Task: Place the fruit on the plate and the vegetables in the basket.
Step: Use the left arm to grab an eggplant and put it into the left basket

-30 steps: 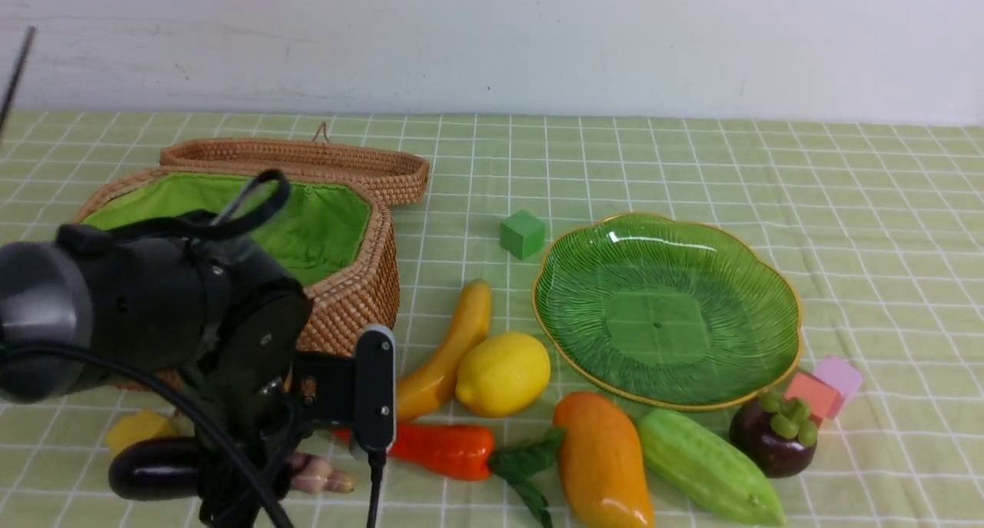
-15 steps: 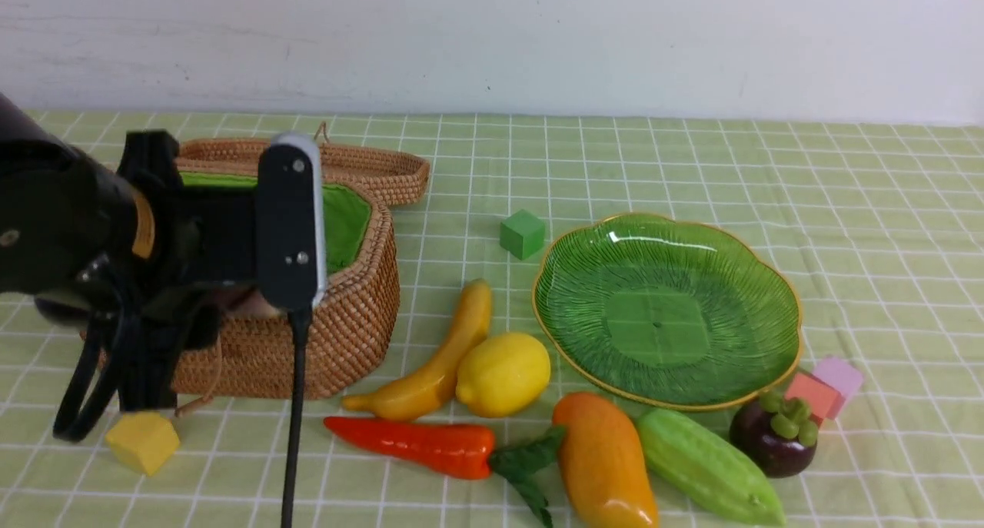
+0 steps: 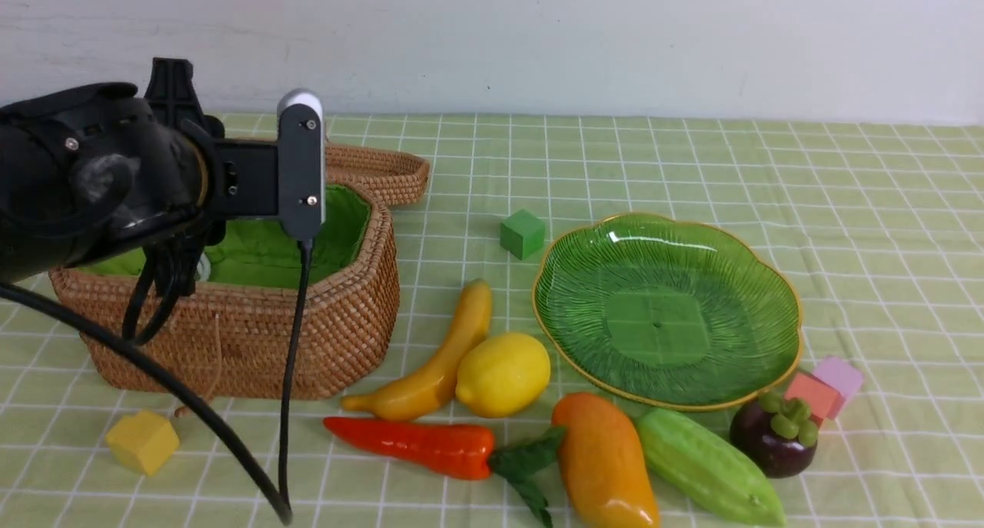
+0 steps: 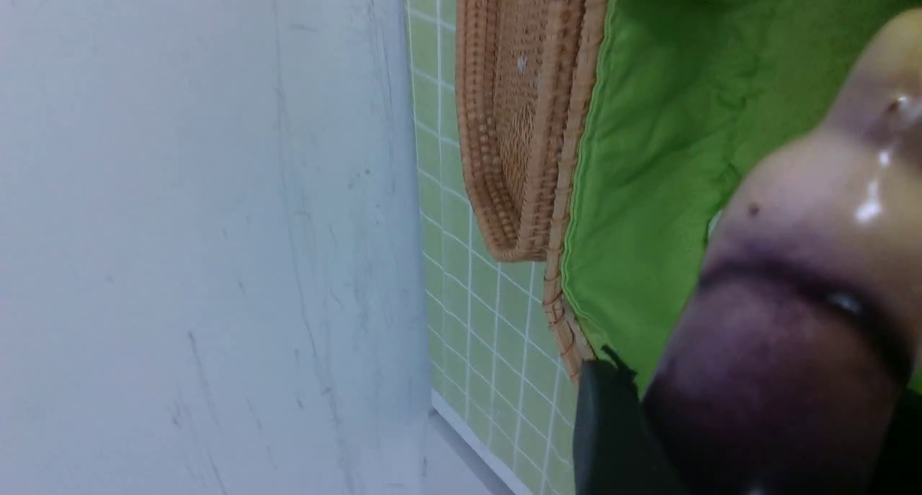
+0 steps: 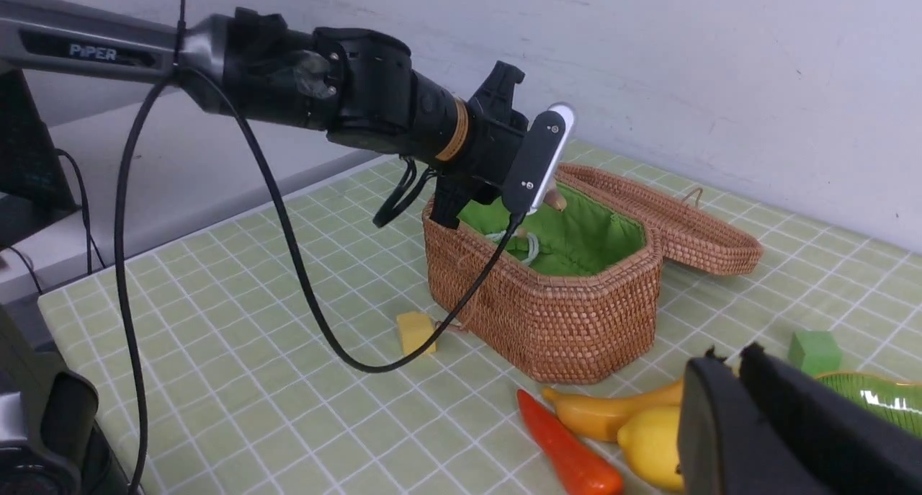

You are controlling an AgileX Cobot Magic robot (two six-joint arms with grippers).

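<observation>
Left arm pose: the left arm [image 3: 77, 174] reaches forward and slightly downward, its wrist level with the rim of the basket [image 3: 307, 336] and its wrist camera [image 3: 301, 163] facing away from the viewer.
Left pincer: the left pincer [image 4: 753, 394] is clamped on the eggplant [image 4: 807, 264], whose dark purple body sits between the black fingers [image 4: 605, 423] with its pale stem end sticking out past them.
Eggplant position: held over the basket's green lining; whether it touches the cloth cannot be told.
Basket: directly under the left pincer, with its open lid [image 3: 377, 171] lying just beyond.
Right pincer: the right pincer [image 5: 735, 354] has its fingers together and empty, with the lemon [image 3: 503, 374] and banana [image 3: 446, 359] beyond it and far lower.
Change from earlier: a second ago the left arm was low over the near table edge, and the eggplant lay there by the yellow cube [image 3: 142, 441]. Half a second ago it was rising in front of the basket. Now it is above the basket and the eggplant is off the table.
Unmoved: the plate [image 3: 769, 282], carrot [image 3: 430, 445], mango [image 3: 603, 463], gourd [image 3: 703, 466] and mangosteen [image 3: 772, 440] all lie well to the right of the left pincer.
Plate: holds nothing.
Readable writing: "PiPER" [image 5: 90, 51] in pale letters on the left arm's link.
</observation>
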